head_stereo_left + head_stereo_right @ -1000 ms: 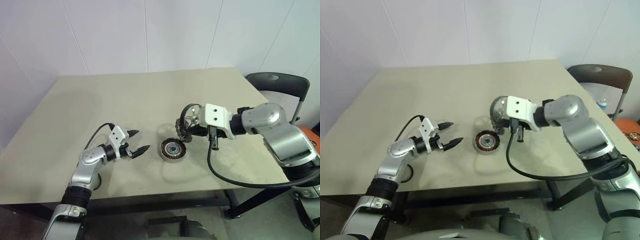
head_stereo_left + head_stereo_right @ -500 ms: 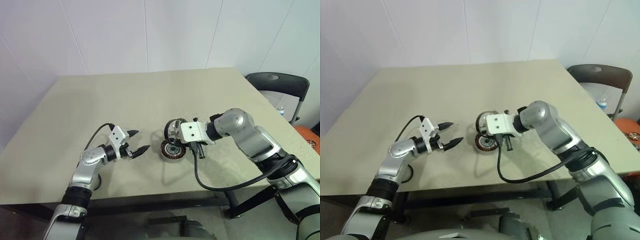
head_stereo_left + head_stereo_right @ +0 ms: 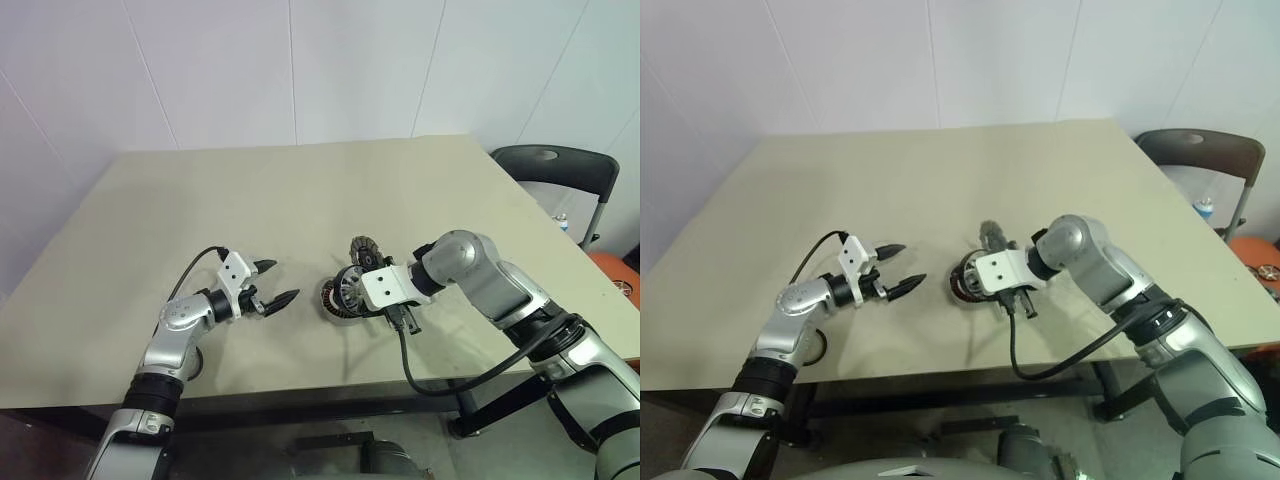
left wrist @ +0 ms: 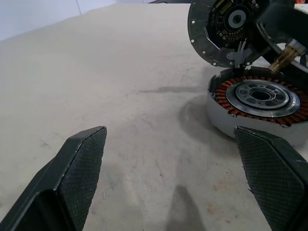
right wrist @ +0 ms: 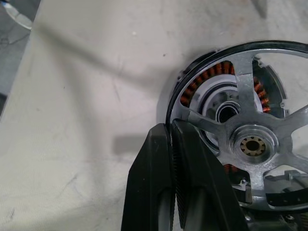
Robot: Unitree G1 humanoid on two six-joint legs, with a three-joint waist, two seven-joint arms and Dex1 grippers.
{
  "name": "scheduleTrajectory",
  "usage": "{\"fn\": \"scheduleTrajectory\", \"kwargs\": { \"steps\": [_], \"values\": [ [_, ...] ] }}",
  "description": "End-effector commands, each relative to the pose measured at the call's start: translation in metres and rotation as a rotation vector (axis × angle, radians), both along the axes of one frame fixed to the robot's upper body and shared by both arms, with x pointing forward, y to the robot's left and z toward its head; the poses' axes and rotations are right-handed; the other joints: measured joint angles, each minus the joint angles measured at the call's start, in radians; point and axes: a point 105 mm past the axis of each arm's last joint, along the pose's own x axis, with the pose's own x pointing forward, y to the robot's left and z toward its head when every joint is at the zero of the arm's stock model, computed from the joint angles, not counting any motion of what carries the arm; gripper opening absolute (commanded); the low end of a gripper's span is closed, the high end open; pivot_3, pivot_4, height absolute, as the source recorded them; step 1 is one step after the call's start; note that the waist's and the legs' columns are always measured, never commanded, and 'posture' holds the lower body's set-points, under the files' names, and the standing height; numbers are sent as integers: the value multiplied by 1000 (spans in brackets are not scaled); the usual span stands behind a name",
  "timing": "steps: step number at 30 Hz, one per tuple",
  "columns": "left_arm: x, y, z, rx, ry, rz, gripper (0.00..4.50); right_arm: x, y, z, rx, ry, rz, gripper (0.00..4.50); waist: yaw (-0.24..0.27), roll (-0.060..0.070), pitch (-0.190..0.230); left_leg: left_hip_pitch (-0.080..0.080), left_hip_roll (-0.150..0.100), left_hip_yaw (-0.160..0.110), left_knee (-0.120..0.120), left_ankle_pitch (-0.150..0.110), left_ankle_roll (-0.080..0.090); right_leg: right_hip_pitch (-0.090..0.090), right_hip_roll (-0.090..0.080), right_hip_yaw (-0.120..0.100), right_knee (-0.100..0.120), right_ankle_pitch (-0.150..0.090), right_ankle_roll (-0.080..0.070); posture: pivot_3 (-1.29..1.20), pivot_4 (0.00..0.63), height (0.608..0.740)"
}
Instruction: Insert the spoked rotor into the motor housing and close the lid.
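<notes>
Mid-table (image 3: 300, 190), spoked rotor (image 5: 250, 144) (rim-pinched) overlaps motor housing (image 4: 260, 103).

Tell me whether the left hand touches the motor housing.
Apart. In the left eye view, bare table separates the open left hand from the motor housing.

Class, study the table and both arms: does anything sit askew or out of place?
Yes. The spoked rotor, pinched at its rim by the right gripper, hangs tilted above the motor housing rather than lying flat in it. The housing itself sits level on the table. The left gripper waits open beside it.
</notes>
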Motion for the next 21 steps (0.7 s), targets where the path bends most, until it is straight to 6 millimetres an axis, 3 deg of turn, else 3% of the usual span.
{"fn": "scheduleTrajectory", "kwargs": {
  "steps": [1,15,18,21],
  "values": [
    [5,1,15,0,-64,3,4500,4,8,6,16,-22,24,31,-1,0,0,0,0,0,0,0,0,0,0,0,0,0,0,0,0,740],
    [4,3,14,0,-62,10,4500,7,8,4,10,-28,27,31,0,0,0,1,0,2,0,0,0,0,0,0,1,1,-1,0,0,740],
    [3,3,14,2,-61,8,4500,9,8,6,24,-38,14,729,0,0,0,1,0,2,0,0,0,0,0,0,1,1,-1,0,0,740],
    [4,2,14,5,-60,5,4500,14,12,13,74,-49,-9,1714,-1,0,0,1,0,2,0,0,0,0,0,0,1,1,-1,0,0,740]
  ]
}}
